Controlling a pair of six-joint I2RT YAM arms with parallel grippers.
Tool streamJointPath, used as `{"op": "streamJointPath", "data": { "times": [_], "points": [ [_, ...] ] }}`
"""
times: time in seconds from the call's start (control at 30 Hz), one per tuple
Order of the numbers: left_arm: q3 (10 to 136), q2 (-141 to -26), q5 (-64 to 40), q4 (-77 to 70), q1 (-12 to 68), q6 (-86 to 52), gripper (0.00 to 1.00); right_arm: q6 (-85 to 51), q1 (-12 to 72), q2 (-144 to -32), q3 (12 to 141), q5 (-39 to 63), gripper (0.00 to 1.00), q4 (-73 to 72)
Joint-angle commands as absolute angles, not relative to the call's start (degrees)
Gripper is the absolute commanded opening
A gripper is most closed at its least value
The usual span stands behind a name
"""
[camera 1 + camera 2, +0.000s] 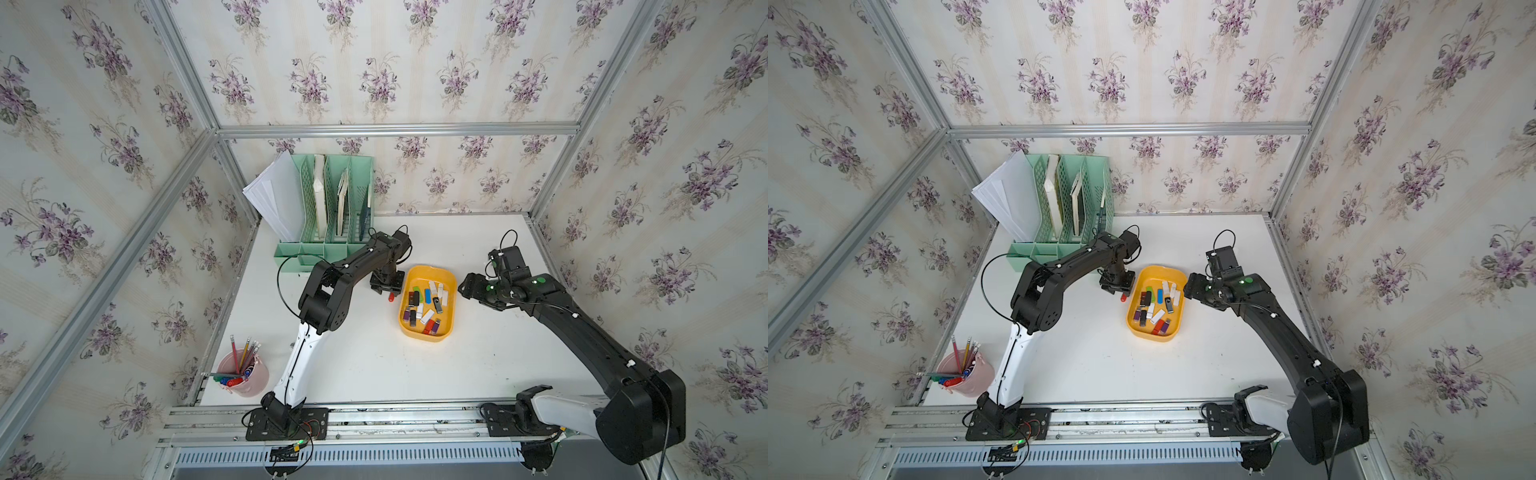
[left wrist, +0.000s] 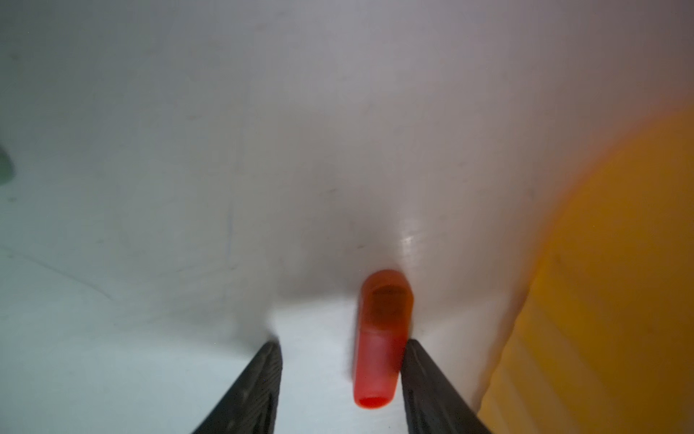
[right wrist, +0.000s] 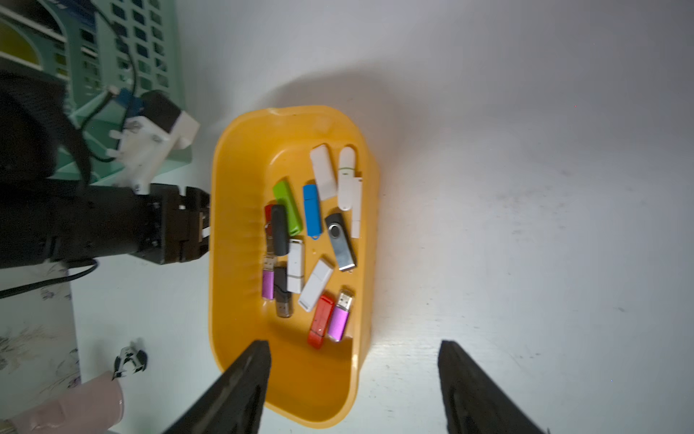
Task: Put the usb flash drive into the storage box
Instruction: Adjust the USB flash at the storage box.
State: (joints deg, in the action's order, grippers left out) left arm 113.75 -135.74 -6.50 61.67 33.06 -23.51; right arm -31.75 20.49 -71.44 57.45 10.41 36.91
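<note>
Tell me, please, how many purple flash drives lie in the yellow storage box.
2. One purple drive lies beside a black drive; the other lies beside a red drive. Overlaps could hide more.

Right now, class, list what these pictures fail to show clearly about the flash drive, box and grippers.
Red flash drive: blurred in the left wrist view; in both top views the left gripper hides most of it.
Storage box: blurred, cut off by the left wrist view's edge.
</note>
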Motion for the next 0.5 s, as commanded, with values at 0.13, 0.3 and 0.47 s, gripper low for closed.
{"op": "streamJointPath", "data": {
  "times": [0.13, 0.3, 0.47],
  "points": [
    [111.43, -134.18, -4.84, 62.45, 32.83, -22.40, 0.56, -33.71, 26.83, -80.47, 60.25, 16.27, 0.41, 30.53],
    [108.69, -132.42, -4.83, 61.57, 32.26, -22.41, 0.56, -33.17, 28.34, -86.42, 62.20, 16.16, 0.12, 28.37],
    [107.50, -131.90, -4.92, 61.22, 31.92, -22.40, 0.56, -32.23, 29.56, -92.90, 65.62, 13.61, 0.00, 28.48]
  ]
}}
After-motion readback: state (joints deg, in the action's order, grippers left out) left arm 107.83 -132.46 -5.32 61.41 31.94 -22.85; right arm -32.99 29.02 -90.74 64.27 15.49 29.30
